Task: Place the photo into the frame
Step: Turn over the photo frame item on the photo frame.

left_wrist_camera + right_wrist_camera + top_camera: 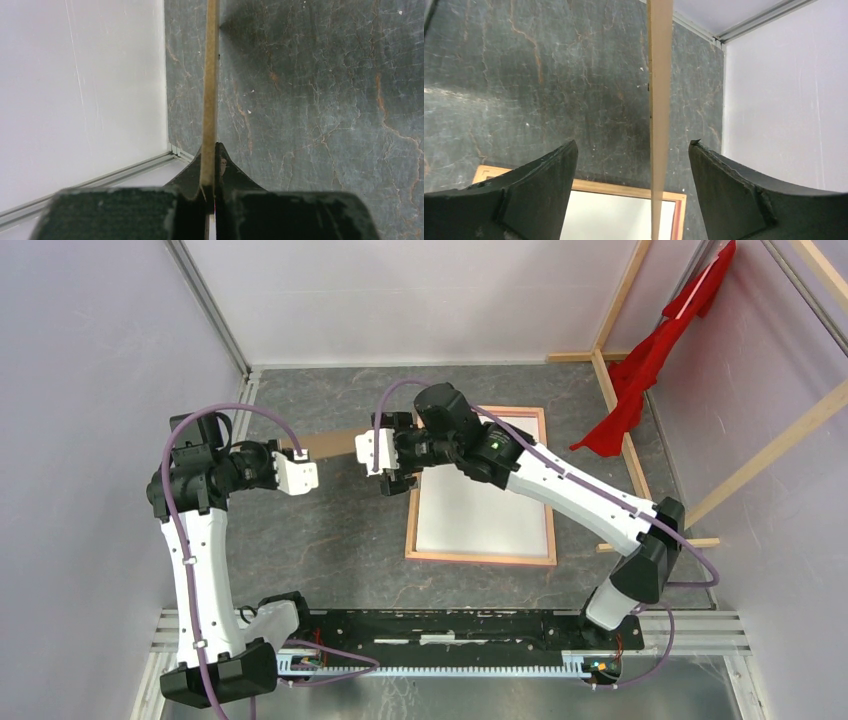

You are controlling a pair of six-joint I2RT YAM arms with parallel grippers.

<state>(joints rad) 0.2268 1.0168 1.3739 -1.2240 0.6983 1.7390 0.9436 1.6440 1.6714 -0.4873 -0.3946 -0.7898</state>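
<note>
While the left end effector [210, 167] clamps the photo [211, 100] edge-up over the table [330, 540], its long axis runs across to the wide-open right end effector [631, 147], whose fingers straddle it untouched; the frame [480, 559] lies flat beneath the right arm.

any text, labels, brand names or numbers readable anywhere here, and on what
None can be read.
The photo shows only its bare edge.
The frame carries no lettering.
The pale marks on the black rail by the arm bases are too small to read.
</note>
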